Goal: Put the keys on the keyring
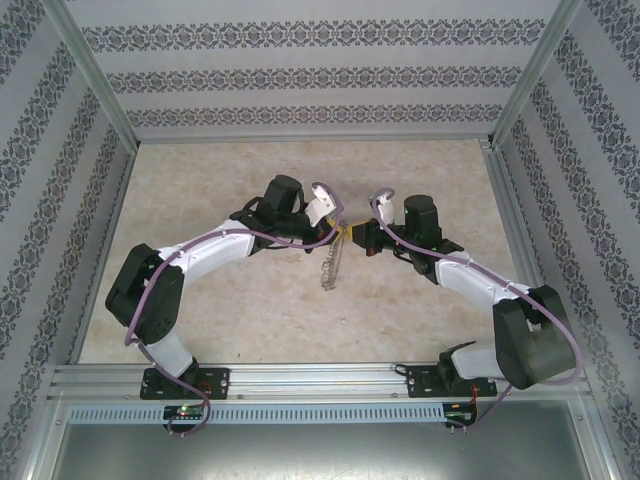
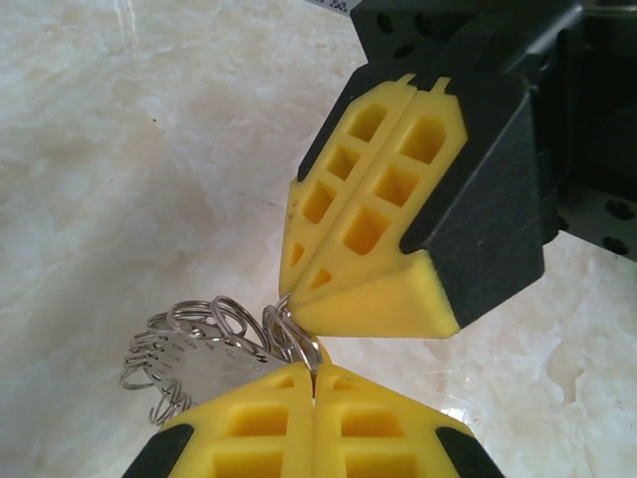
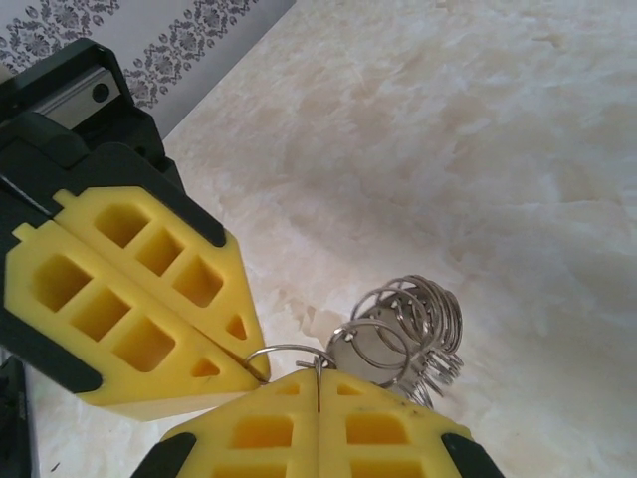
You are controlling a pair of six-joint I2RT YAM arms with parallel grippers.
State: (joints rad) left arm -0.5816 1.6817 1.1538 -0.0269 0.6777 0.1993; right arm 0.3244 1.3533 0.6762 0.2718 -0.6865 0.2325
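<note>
The table (image 1: 250, 320) is pale cream with marble-like veining.

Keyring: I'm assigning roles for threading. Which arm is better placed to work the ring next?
Right, probably. The left gripper and right gripper both pinch the keyring, which hangs on the left's side, so the left suits anchoring.

You're looking at a lab-style robot test cell: a silver aluminium-profile frame (image 1: 300, 378), grey floral-striped wallpaper panels (image 1: 300, 75) and a beige marble-look tabletop (image 1: 250, 320).
</note>
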